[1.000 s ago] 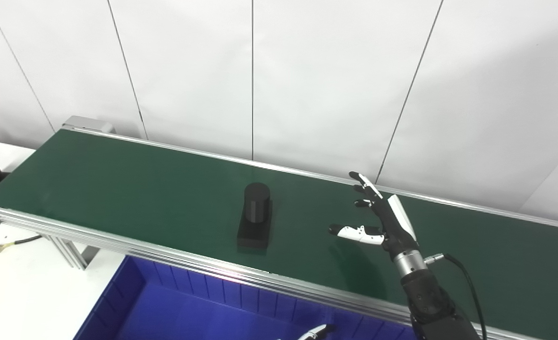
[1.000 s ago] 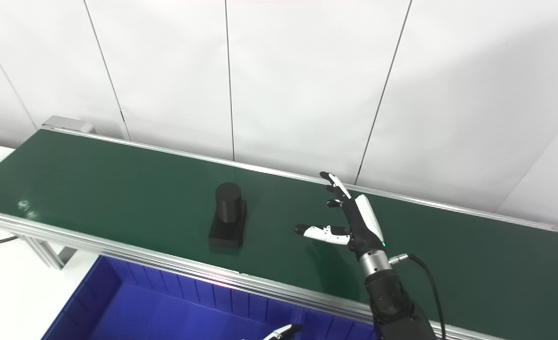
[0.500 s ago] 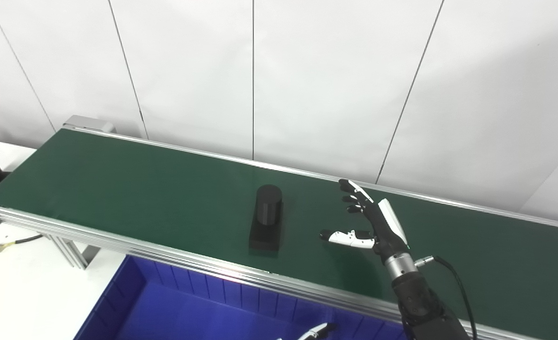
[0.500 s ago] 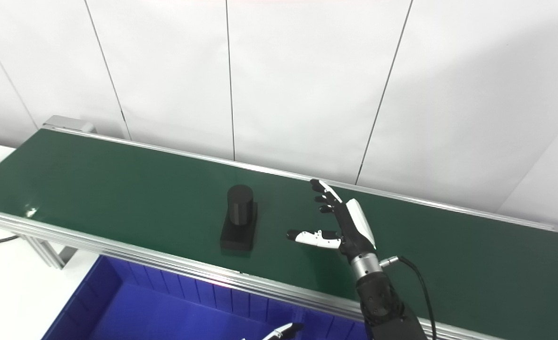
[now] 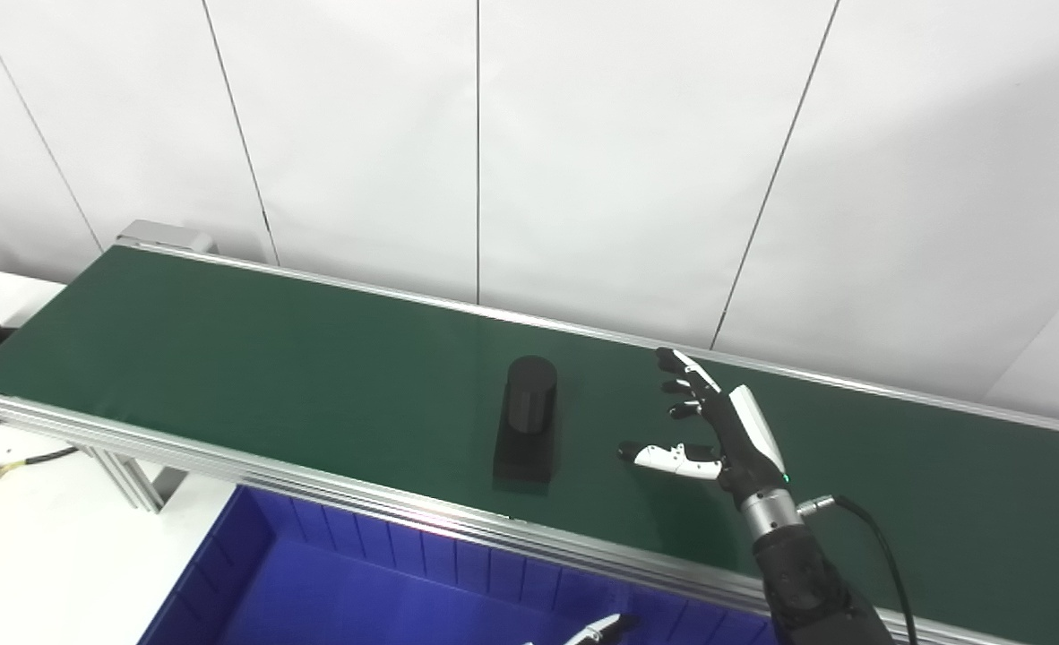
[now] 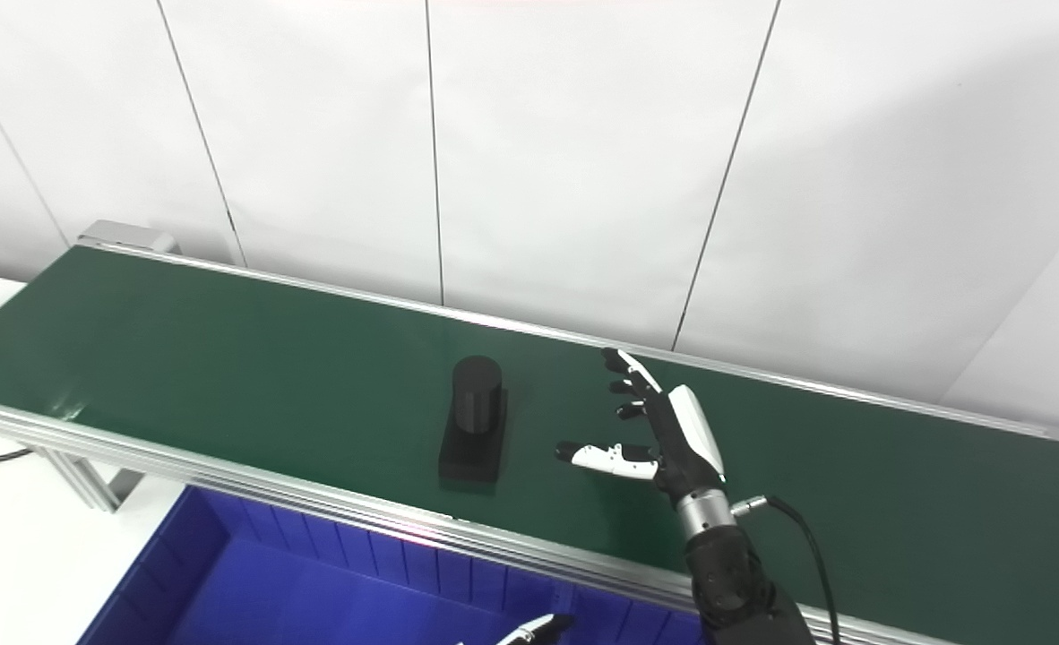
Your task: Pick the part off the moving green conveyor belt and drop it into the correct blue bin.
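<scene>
We are holding our right hand [image 5: 722, 430] over the belt [image 5: 225, 349] in the right half of the frame, palm turned toward the left, its fingers [image 5: 684, 372] spread wide and the thumb sticking out to the left, gripping nothing. The part [image 5: 527, 432], a black block with an upright cylinder on it, is sitting on the belt at mid-frame, just to the left of the thumb tip and apart from it, nearer the belt's lower rail than its upper one. Our left hand [image 5: 594, 632] is only peeking in at the bottom edge, a white and black fingertip above the bin [image 5: 341, 582], so we cannot tell whether it is spread or closed. The bin is lying below the belt's near rail in the lower left-centre of the frame. A white table [image 5: 37, 546] is showing at the lower left.
</scene>
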`<state>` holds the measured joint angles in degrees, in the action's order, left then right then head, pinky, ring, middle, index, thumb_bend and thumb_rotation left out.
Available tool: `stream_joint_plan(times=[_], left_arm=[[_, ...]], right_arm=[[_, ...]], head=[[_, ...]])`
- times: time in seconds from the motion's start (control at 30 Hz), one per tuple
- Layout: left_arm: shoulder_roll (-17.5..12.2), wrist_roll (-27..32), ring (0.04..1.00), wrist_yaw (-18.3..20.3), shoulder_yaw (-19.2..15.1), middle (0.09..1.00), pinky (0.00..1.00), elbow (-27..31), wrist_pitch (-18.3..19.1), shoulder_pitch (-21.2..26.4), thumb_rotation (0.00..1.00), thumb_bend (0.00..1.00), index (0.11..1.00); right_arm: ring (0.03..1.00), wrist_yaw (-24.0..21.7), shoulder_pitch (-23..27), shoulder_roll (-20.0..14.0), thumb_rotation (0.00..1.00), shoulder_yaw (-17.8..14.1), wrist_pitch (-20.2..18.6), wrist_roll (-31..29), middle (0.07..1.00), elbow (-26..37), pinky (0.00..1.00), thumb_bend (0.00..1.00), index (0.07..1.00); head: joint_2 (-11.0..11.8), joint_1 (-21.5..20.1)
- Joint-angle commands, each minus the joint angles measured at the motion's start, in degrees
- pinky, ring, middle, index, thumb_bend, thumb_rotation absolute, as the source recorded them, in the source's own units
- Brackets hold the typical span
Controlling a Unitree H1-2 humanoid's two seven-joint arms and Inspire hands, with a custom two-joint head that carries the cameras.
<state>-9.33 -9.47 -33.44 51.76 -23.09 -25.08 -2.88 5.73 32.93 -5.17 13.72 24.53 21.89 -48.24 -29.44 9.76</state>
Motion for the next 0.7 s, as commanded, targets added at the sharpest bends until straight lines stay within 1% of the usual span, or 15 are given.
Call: stream_joint_plan(times=[0.0, 0.17, 0.4, 0.67], left_arm=[[0.22, -0.42, 0.884, -0.38, 0.06, 0.905, 0.85, 0.76, -1.85, 0.87, 0.86, 0.83, 0.887], [0.31, -0.3, 0.884, -0.38, -0.05, 0.907, 0.86, 0.73, -1.85, 0.94, 0.85, 0.82, 0.888], [0.06, -0.32, 0.88, -0.46, -0.06, 0.904, 0.86, 0.89, -1.85, 0.96, 0.85, 0.82, 0.887], [-0.15, -0.14, 0.88, 0.09, -0.37, 0.905, 0.85, 1.32, -1.85, 0.67, 0.86, 0.82, 0.888]], right_arm=[[0.798, 1.14, 1.82, -0.28, 0.46, -0.22, 0.84, 0.08, 0.868, 1.56, 0.63, 0.89, 0.904], [0.79, 1.23, 2.01, -0.46, 0.48, -0.12, 1.17, 0.28, 0.866, 0.86, 0.61, 0.9, 0.903], [0.801, 0.98, 1.92, -0.23, 0.46, -0.11, 1.11, 0.1, 0.877, 1.01, 0.64, 0.89, 0.901], [0.794, 1.47, 2.21, -0.23, 0.48, -0.04, 0.96, 0.5, 0.867, 0.48, 0.63, 0.9, 0.902]], head=[[-0.04, 0.09], [0.0, 0.05], [0.05, -0.31], [0.02, -0.63]])
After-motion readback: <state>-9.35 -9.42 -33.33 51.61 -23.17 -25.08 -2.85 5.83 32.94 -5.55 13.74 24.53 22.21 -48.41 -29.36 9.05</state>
